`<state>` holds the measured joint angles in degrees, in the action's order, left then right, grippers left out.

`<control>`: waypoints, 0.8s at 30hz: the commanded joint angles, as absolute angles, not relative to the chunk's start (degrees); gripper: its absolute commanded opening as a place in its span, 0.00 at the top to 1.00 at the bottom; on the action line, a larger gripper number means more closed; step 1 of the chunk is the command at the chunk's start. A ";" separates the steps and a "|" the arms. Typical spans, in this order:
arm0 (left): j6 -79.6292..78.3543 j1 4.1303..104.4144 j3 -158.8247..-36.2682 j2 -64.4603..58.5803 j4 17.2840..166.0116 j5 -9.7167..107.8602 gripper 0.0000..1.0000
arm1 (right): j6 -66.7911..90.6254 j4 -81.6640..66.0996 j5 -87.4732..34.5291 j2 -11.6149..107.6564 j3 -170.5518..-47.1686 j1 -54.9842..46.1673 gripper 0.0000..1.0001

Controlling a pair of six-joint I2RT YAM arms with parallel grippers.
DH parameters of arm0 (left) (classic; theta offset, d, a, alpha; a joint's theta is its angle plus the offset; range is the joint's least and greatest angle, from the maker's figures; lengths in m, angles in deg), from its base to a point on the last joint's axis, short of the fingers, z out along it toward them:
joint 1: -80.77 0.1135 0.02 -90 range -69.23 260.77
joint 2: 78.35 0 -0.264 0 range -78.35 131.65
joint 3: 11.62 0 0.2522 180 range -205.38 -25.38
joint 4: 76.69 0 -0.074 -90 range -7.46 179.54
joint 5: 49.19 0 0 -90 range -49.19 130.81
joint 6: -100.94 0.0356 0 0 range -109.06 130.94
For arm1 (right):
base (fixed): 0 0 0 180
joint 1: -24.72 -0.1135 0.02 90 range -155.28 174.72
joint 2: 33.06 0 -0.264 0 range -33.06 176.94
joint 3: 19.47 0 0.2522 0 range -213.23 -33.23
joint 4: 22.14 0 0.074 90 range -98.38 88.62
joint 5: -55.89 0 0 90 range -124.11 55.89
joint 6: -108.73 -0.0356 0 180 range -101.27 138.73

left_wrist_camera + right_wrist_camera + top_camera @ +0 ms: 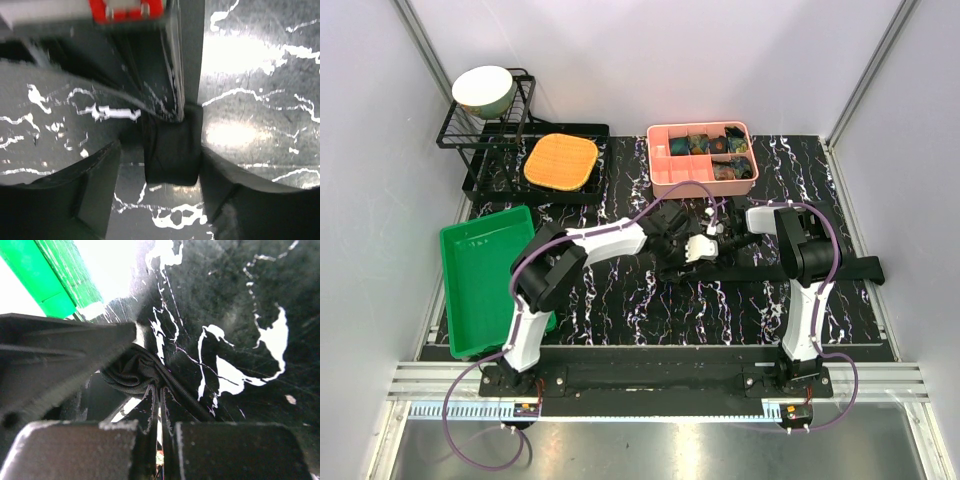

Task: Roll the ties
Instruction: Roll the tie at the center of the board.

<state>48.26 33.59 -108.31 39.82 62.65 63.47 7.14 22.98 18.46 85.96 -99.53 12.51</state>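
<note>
— Item: one tie (pixel 170 155), black, soft, limp, probably slippery. Where do we have it?
— Bunched end between our left jaws, which stand apart. Our right jaws are pinched on its fabric. We'd grip the bundle's sides.

Black tie (pixel 840 268): plain dark fabric, lying flat on the mat. It runs as a straight strip out to the right of both pincers, wide end farthest from them.
Near end is folded into a short, chunky roll (pixel 170 155). The roll sits between the left pincer (pixel 160 150) fingers, against one finger with a gap to the other. The flat strip leads away from the roll, ahead of that pincer.
The right pincer (pixel 161 400) tips are clamped on a bunched, wrinkled part of the tie (pixel 132 372).
Patterned ties (pixel 705 148): teal/brown, already rolled, packed side by side well beyond both pincers.
</note>
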 commanded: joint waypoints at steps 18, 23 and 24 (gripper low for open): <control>46.90 33.31 -100.44 34.33 61.86 62.70 0.46 | 6.43 17.90 13.79 86.29 -99.67 11.36 1.00; 45.04 37.17 -99.48 32.05 63.52 65.51 0.40 | 7.48 18.87 11.42 86.91 -99.58 11.27 1.00; 45.48 37.53 -99.03 31.61 64.66 65.94 0.40 | 7.57 18.78 11.24 87.00 -99.41 11.36 1.00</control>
